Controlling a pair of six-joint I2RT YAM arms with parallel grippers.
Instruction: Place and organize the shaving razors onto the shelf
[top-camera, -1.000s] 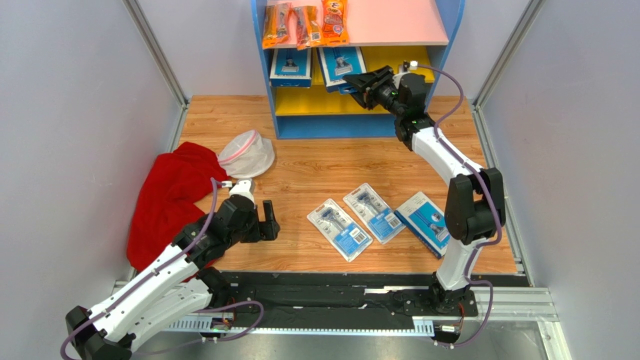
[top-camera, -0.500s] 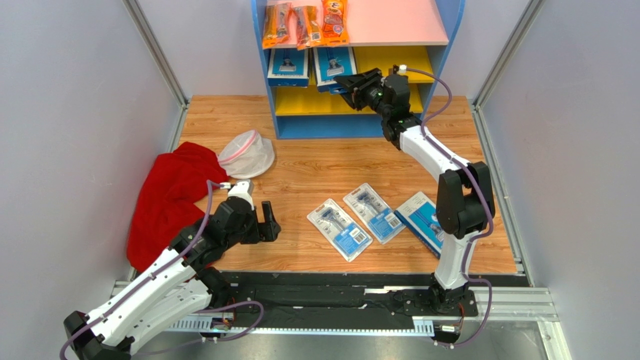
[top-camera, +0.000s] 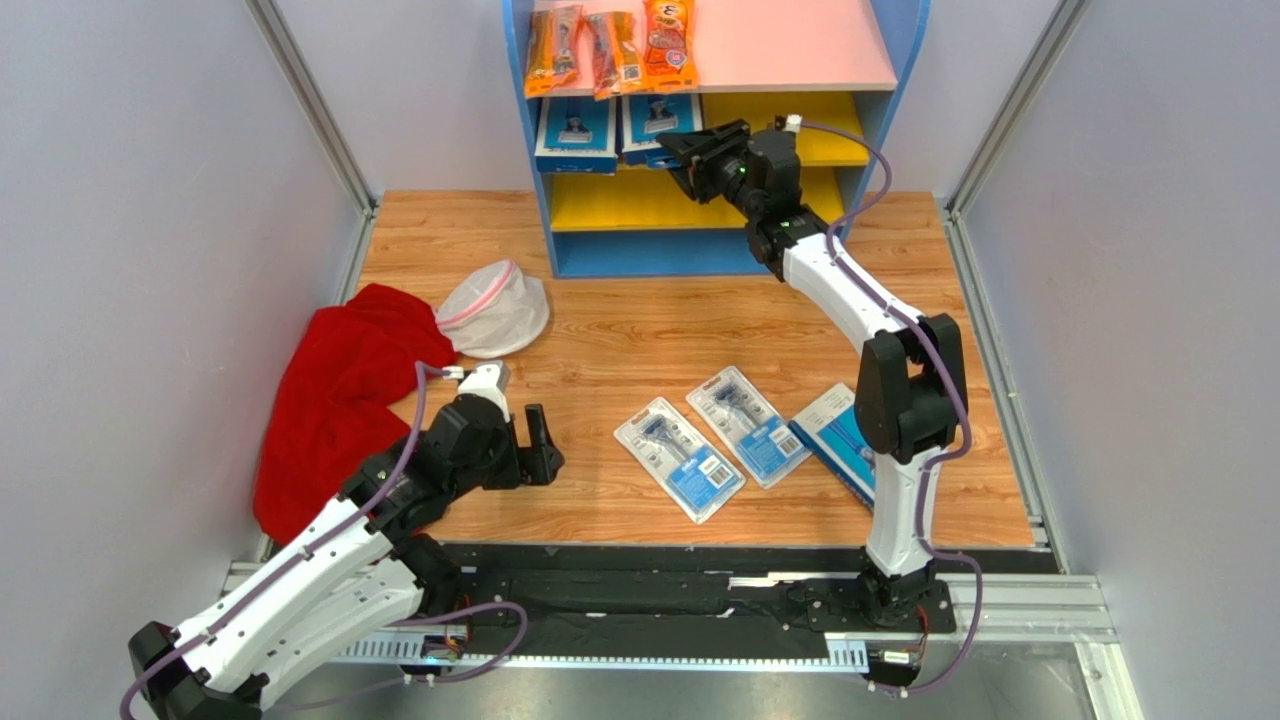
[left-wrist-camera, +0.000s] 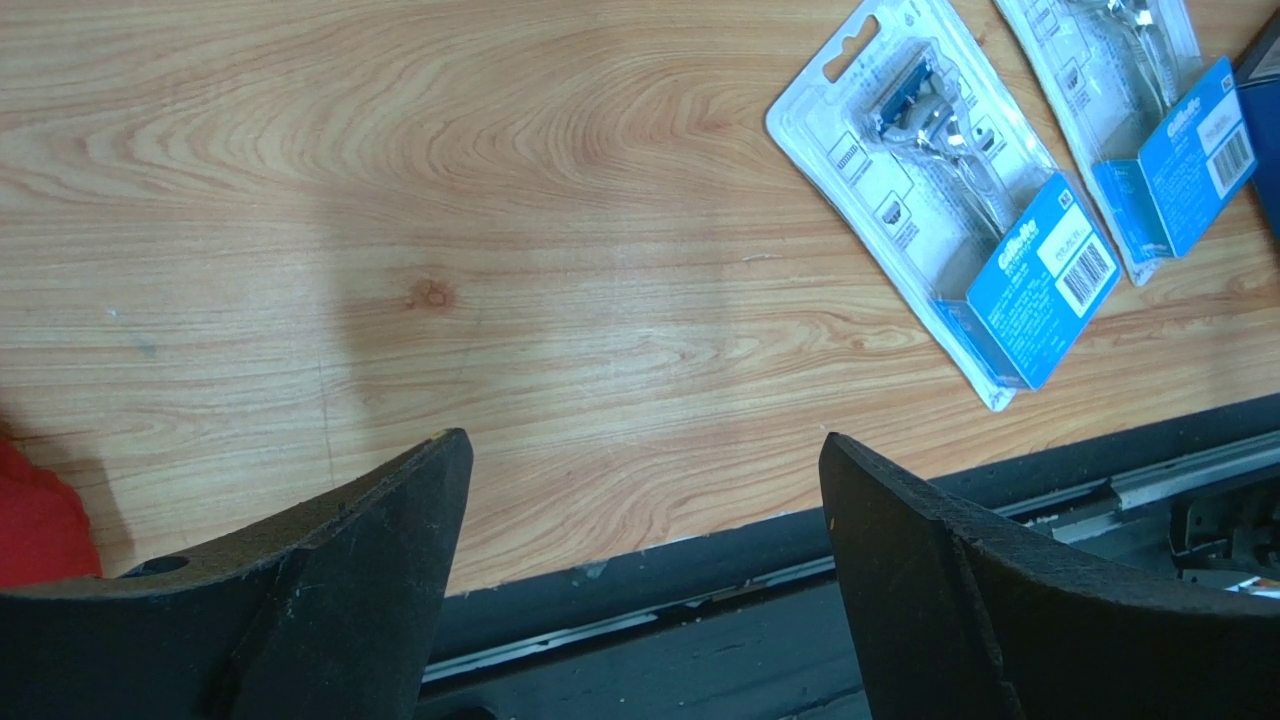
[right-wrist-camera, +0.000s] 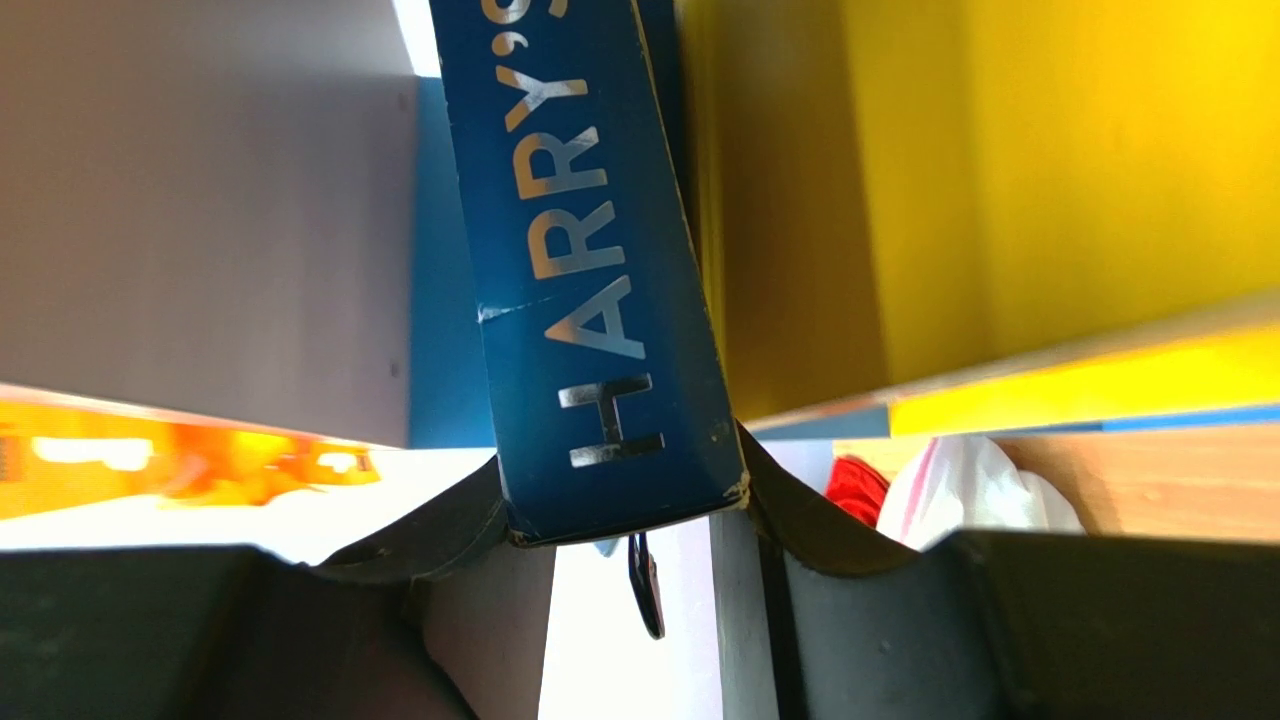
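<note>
The shelf stands at the far edge, blue-framed with a pink top board and yellow shelves. One razor pack stands on its upper yellow shelf. My right gripper is shut on a second, dark blue razor pack and holds it beside the first, inside that shelf. The right wrist view shows this pack clamped on edge in the gripper. Three razor packs lie on the table. My left gripper is open and empty, left of them.
Orange snack packets lie on the pink top board. A red cloth and a white mesh bag lie at the table's left. In the left wrist view, the nearest pack lies beyond the open gripper, near the table's black front rail.
My right arm has moved left and deeper into the shelf, carrying the pack up against the one standing there. The left arm has barely moved.
</note>
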